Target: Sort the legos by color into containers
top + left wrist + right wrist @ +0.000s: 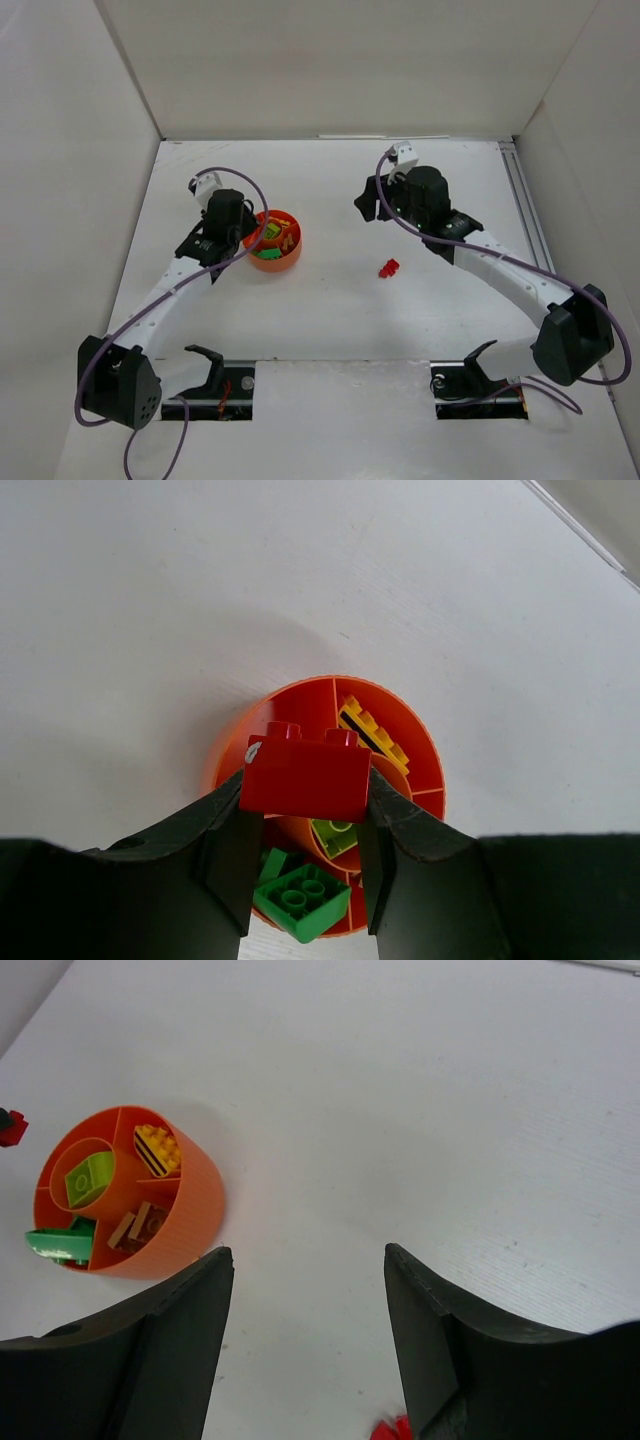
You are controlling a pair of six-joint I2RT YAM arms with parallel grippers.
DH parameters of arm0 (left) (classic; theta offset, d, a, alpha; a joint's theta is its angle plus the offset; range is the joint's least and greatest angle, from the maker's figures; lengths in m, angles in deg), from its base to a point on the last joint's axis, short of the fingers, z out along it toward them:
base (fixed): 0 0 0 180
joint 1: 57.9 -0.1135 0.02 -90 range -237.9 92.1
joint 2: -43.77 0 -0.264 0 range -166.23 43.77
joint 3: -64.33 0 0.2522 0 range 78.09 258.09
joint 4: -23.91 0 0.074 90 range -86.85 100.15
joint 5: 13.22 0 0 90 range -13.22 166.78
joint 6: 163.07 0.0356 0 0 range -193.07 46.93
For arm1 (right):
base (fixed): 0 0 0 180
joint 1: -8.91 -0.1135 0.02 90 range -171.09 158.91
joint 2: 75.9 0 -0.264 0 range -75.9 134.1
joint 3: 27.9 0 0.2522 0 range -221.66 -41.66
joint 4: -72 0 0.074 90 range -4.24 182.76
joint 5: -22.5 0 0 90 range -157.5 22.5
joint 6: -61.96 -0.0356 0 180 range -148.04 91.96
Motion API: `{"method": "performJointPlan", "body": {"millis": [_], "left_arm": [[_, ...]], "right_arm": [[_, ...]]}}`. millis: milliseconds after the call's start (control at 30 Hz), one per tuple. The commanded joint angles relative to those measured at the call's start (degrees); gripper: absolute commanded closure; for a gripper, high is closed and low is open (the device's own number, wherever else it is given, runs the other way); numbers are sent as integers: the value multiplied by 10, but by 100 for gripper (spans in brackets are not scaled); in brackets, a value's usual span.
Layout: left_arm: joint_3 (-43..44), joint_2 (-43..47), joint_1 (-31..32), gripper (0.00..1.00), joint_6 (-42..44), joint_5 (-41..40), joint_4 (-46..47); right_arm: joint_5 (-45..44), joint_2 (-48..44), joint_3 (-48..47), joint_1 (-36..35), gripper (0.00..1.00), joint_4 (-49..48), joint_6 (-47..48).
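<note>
Left hand (308, 820) clamps a small red plastic lego brick (305, 778) just above the round orange-red divided plastic bowl (425, 770). The drop looks next: centre over an unfilled compartment, then release. Right hand (305, 1270) hangs open, empty, near 1 loose red brick (389, 268) on the white counter (330, 330).

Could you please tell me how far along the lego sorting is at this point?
Done: a yellow brick, a lime brick, green bricks and brown-orange bricks sit in separate compartments of the bowl. In hand: the left gripper holds a red brick over the bowl. Left: another red lego lies on the table by the open right gripper.
</note>
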Motion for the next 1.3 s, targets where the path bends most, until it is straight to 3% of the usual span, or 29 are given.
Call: {"method": "performJointPlan", "body": {"millis": [0, 633, 800, 1000, 1267], "left_arm": [[-7, -10, -2, 92, 13, -2, 22], [-13, -68, -2, 91, 13, 10, 15], [-13, -76, -2, 86, 13, 10, 14], [13, -72, -2, 91, -47, -39, -23], [0, -40, -2, 86, -28, 2, 39]], "right_arm": [[-25, -21, -13, 8, 33, 11, 5], [-65, -50, -8, 24, 33, 40, 5], [-70, -50, -13, 24, 33, 46, 5], [-70, -45, -18, 24, 33, 51, 5], [-70, -34, -29, 24, 33, 56, 5]]}}
